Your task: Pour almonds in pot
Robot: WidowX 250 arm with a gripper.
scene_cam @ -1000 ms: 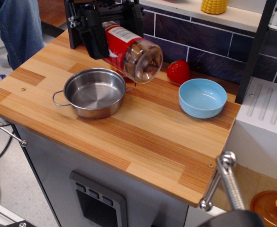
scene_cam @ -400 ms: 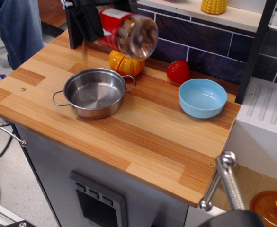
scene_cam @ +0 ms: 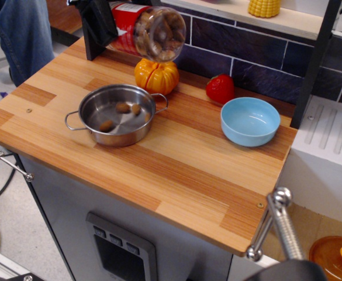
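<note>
Jaws pinching jar (scene_cam: 144, 30), tipped mouth-down above pot (scene_cam: 117, 114). Three almonds (scene_cam: 122, 108) inside pot. Orange pumpkin (scene_cam: 156, 76) just behind pot.

Almonds (scene_cam: 122, 108) in pot (scene_cam: 89, 108), bowl (scene_cam: 250, 137) right.

Pot (scene_cam: 117, 115): polished stainless steel, mirror-bright inside, thin wire loop handles. Almonds (scene_cam: 121, 108) in pot: matt brown, slightly rough skin. Jar (scene_cam: 147, 29) above pot: clear glossy plastic, red paper-like label, more almonds showing through wall. Worktop (scene_cam: 176, 164) under pot: striped wood, smooth satin finish. Bowl (scene_cam: 250, 121) right of pot: light blue, smooth, dull sheen, plastic-looking. Pumpkin (scene_cam: 156, 76) behind pot: glossy orange plastic. Red piece (scene_cam: 220, 89) right of pumpkin: shiny, plastic-looking. Wall behind pot: dark glazed tile.
</note>
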